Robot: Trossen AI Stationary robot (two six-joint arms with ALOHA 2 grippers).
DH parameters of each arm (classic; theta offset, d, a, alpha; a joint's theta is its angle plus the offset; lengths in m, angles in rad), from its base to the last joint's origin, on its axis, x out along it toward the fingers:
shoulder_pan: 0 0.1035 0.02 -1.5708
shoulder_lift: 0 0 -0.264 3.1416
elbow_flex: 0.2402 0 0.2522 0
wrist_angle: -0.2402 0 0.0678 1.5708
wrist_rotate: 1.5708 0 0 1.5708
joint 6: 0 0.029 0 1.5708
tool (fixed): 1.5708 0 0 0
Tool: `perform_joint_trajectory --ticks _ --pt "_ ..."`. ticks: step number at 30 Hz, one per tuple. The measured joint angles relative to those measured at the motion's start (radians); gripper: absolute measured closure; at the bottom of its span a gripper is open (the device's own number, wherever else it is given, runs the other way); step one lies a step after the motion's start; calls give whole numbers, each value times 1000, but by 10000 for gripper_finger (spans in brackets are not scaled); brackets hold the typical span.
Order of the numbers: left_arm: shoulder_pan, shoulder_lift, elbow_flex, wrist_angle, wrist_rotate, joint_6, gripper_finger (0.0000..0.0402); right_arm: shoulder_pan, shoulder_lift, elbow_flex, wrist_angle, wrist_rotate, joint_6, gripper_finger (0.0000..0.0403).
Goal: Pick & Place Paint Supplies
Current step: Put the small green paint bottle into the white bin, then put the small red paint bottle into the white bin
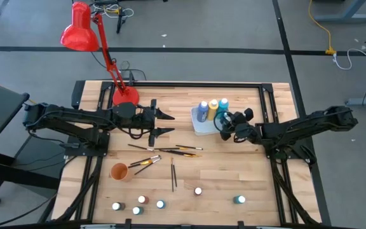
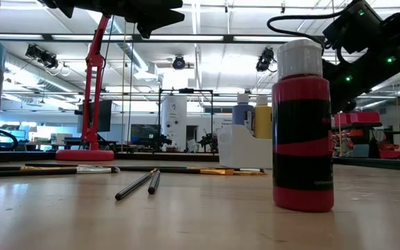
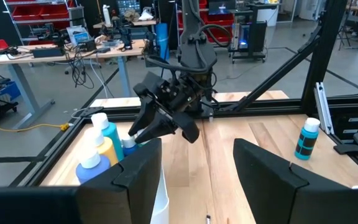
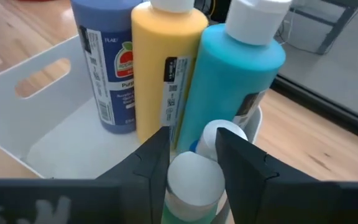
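My right gripper (image 1: 222,124) (image 4: 194,163) hangs over the right end of the white tray (image 1: 197,127) and is opening around a small green bottle with a white cap (image 4: 194,177). Blue (image 4: 107,68), yellow (image 4: 166,68) and teal (image 4: 229,87) bottles stand upright in the tray, and a small blue bottle's cap (image 4: 219,134) shows beside the green one. My left gripper (image 1: 169,124) (image 3: 197,174) hovers open left of the tray, touching nothing. Several small bottles (image 1: 161,204) stand along the near edge. Thin brushes (image 1: 164,149) lie flat mid-table. My right gripper has the small green bottle between its two fingers, just below its white cap (image 4: 194,174). The fingers slant down from the table's right side. The bottle stands upright between the fingers, close to the teal bottle. Its lower end is out of view.
An orange cup (image 1: 119,170) stands toward the near left with brushes (image 1: 146,163) beside it. A red lamp (image 1: 81,30) rises from its base (image 1: 124,97) at the far left. A red bottle (image 2: 301,125) and a teal bottle (image 3: 306,140) stand on the table.
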Motion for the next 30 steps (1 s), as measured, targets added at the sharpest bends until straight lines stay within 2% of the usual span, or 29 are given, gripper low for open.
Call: perform_joint_trajectory --ticks 9,17,19,23,27,30 --pt "0 0 0 0 0 0 191 -1 1 -2 77 -10 -110 225" --pt "0 0 0 0 0 0 191 4 1 -2 376 -38 -344 204" --pt "0 0 0 0 0 0 191 11 1 -2 464 -111 -402 206" --pt "0 0 0 0 0 0 191 26 1 -2 571 -367 -444 210" --pt "0 0 0 0 0 4 191 36 1 -2 587 -639 -436 210" --pt "0 0 0 0 0 7 191 53 1 -2 587 -764 -432 210"
